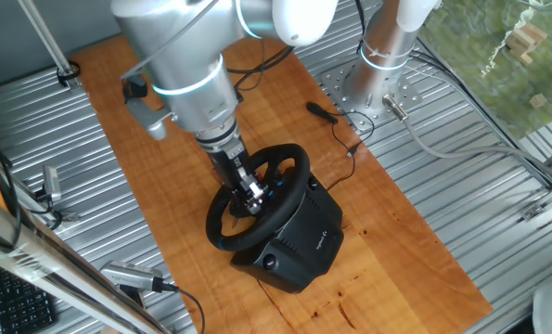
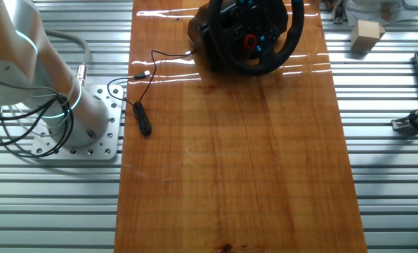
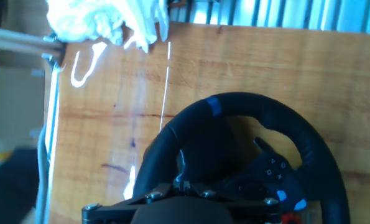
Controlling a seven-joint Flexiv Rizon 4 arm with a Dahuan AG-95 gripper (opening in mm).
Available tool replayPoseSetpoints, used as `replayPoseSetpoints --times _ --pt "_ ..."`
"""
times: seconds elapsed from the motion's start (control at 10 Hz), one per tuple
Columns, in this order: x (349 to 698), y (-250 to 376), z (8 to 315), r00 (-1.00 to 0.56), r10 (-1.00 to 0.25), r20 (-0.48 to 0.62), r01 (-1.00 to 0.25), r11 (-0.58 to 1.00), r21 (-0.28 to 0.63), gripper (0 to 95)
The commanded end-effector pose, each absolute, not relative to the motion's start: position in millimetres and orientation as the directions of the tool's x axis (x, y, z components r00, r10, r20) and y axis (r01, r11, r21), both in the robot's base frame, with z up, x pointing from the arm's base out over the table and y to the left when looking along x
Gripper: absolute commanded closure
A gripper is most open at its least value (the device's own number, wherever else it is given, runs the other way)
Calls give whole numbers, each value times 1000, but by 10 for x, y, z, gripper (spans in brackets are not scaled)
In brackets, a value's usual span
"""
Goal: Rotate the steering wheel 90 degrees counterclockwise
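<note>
Wood tabletop [image 1: 396, 213], metal slats around. Gripper [image 1: 250, 195] inside steering wheel [image 1: 289, 199] rim, at hub; finger spread can't tell. Black cable [image 1: 336, 125] well behind.

A robotics lab bench: a wooden board [image 1: 387, 213] lies across a ribbed aluminium table [image 1: 53, 139], a silver robot arm [image 1: 187, 74] is bolted to a perforated metal base plate [image 2: 89, 140] at left, with loose cables [image 2: 142, 84] trailing nearby.

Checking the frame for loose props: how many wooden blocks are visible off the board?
More than 2 that I can see: several beyond the table's far corner, and at least one on the slats beside the board; others may be hidden.
</note>
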State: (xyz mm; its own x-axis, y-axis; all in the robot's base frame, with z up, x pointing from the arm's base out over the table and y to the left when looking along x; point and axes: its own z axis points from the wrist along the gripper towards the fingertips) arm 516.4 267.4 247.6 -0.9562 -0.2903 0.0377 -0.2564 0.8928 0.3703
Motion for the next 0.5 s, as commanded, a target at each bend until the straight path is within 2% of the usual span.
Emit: replayPoseSetpoints --times 0.1,0.5 --pt "5147 2664 2483 -934 -358 12 -328 868 374 950" --pt "5147 2664 2483 -923 -381 -49 -369 844 388 950"
